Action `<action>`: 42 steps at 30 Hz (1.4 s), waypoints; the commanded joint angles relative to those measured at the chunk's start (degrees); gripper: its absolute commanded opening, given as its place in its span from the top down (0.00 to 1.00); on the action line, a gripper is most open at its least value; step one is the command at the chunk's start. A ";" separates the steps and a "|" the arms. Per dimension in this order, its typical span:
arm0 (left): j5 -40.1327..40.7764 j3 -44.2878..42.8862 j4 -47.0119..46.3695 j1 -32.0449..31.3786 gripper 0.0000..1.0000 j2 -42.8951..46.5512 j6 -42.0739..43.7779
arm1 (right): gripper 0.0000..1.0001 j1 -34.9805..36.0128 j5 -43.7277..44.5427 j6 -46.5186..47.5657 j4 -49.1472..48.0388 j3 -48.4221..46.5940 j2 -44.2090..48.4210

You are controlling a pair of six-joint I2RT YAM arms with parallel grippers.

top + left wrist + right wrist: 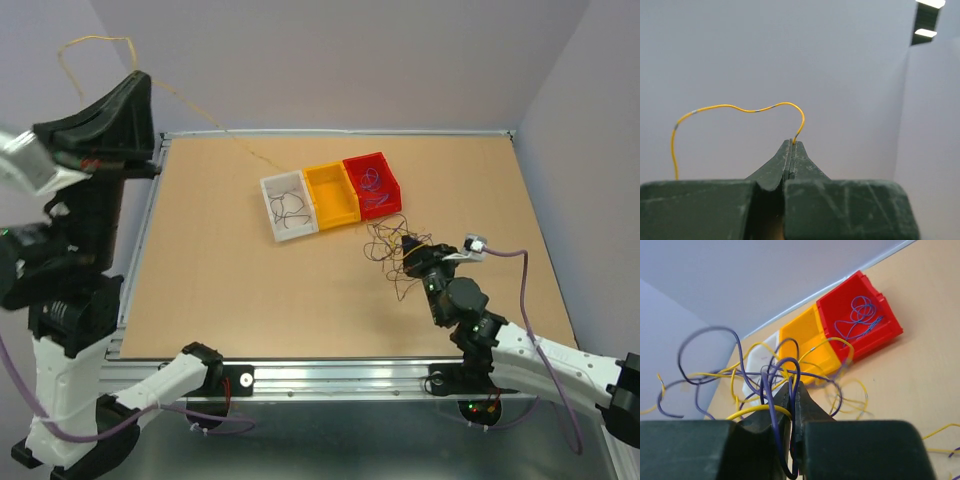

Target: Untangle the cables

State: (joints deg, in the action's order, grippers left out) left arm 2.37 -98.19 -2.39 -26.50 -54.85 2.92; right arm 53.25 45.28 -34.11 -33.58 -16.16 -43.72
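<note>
The cables (383, 240) hang as a loose tangle of purple, yellow and dark wires above the table, just right of the bins. My right gripper (410, 248) sits in the tangle. In the right wrist view, my right gripper (796, 387) is shut on a purple cable (771, 405) that loops between the jaws. Yellow strands (752, 411) cross one finger. My left gripper (140, 78) is raised high at the far left. It is shut (792, 143) on the end of a yellow cable (740, 107), which trails down towards the table (225, 130).
Three small bins stand in a row at mid table. The white bin (272, 210) holds dark wires, the yellow bin (332, 195) looks bare, and the red bin (388, 185) holds purple wires. A wooden tabletop (250, 290) is bounded by grey walls at the back and sides.
</note>
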 commanded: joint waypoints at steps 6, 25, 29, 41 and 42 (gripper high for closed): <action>2.42 1.86 -12.36 0.49 1.00 1.15 -2.56 | 0.86 -0.35 8.86 -0.35 1.77 5.18 11.81; 18.83 -0.60 -12.90 0.40 1.00 0.71 0.61 | 0.99 -0.35 11.16 1.41 4.58 6.58 22.54; 2.67 3.00 -11.15 0.40 1.00 1.59 -1.67 | 0.54 -0.43 -0.86 9.46 2.66 5.27 21.41; -22.15 5.03 -9.91 0.49 1.00 -1.57 -12.94 | 0.00 -0.26 -47.71 25.83 -12.02 -3.43 -10.20; -22.67 4.94 -9.91 0.40 1.00 -1.58 -13.11 | 0.00 -0.26 -49.74 26.37 -12.73 -3.96 -11.89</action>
State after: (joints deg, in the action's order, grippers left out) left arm -15.03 -92.71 -10.81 -26.15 -55.57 -7.55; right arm 52.95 12.23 -13.93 -37.80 -15.29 -49.45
